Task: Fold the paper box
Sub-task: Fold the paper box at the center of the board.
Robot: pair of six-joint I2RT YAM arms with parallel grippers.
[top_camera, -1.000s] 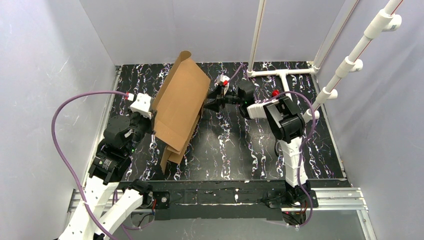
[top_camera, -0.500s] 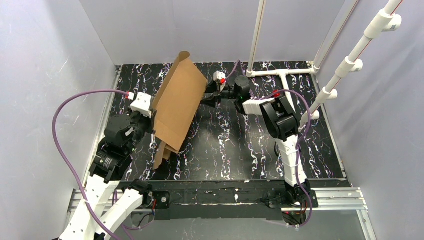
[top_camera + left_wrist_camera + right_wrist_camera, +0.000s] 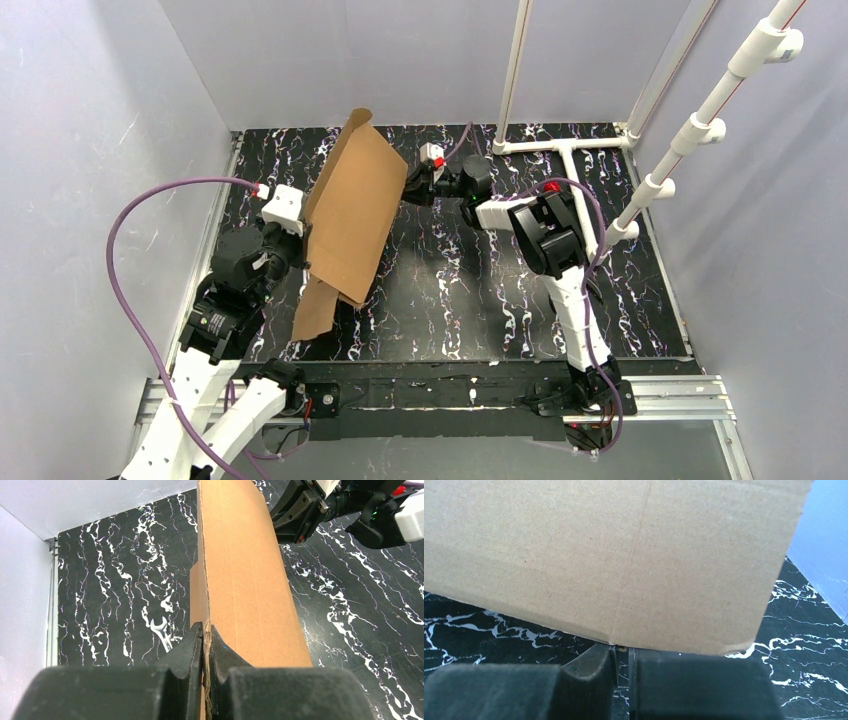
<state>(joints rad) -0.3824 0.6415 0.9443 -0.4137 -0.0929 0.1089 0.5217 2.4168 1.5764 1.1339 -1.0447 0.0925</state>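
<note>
The paper box (image 3: 350,220) is a brown cardboard sheet held up on edge and tilted, left of the table's middle, with a loose flap (image 3: 315,310) hanging at its near end. My left gripper (image 3: 303,262) is shut on its left edge. In the left wrist view the cardboard edge (image 3: 206,605) runs straight between the closed fingers of that gripper (image 3: 206,630). My right gripper (image 3: 410,190) is at the sheet's far right edge. In the right wrist view its jaws (image 3: 622,649) stand a thin slit apart, tips hidden behind the cardboard's (image 3: 624,555) lower edge.
A white pipe frame (image 3: 570,150) stands at the back right of the black marbled table (image 3: 480,290). Grey walls close in the left, back and right sides. A metal rail (image 3: 450,395) carrying the arm bases runs along the near edge.
The right gripper has moved left and away from the bases up to the box's right edge, and its jaws have narrowed. The sheet has tipped more upright and its near flap has swung out left.
</note>
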